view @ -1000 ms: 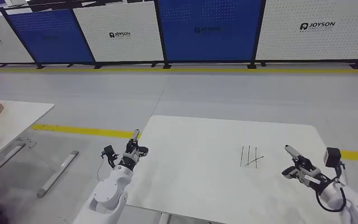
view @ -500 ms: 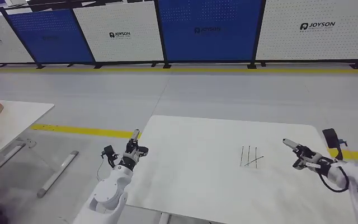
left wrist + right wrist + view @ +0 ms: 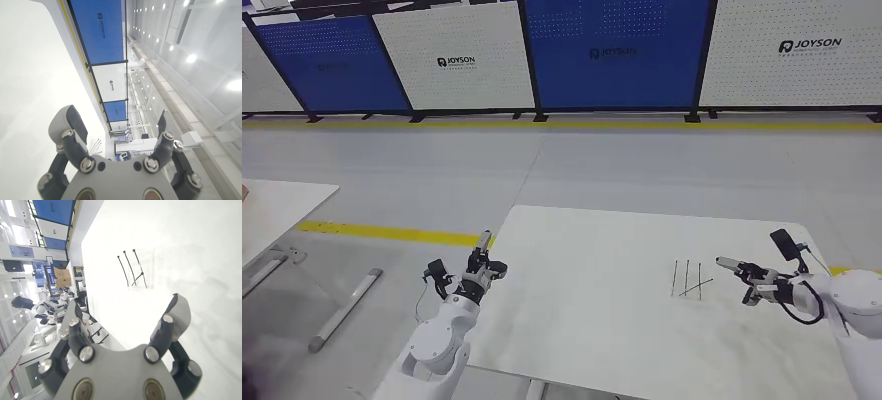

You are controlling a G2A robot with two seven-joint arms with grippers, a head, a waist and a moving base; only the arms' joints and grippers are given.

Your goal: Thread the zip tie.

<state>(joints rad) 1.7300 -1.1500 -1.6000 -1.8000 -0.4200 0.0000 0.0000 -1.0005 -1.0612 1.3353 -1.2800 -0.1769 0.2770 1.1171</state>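
Note:
Several black zip ties [image 3: 688, 280] lie on the white table [image 3: 582, 300], right of its middle; most lie side by side and one lies crossed over them. In the right wrist view the zip ties [image 3: 132, 270] are ahead of my right gripper [image 3: 125, 300], which is open and empty. From above, the right gripper [image 3: 729, 265] hovers just right of the ties. My left gripper [image 3: 482, 245] sits at the table's left edge, far from them. It is open and empty [image 3: 118, 111], with the zip ties [image 3: 96, 145] small in the distance.
Bare table surface stretches between the two arms. A second white table [image 3: 272, 210] stands off to the left across a floor gap. Blue and white pegboard panels [image 3: 612, 55] line the back beyond a yellow floor line.
My right arm has swung left from the table's right edge toward the zip ties. The left arm and the ties have not moved.

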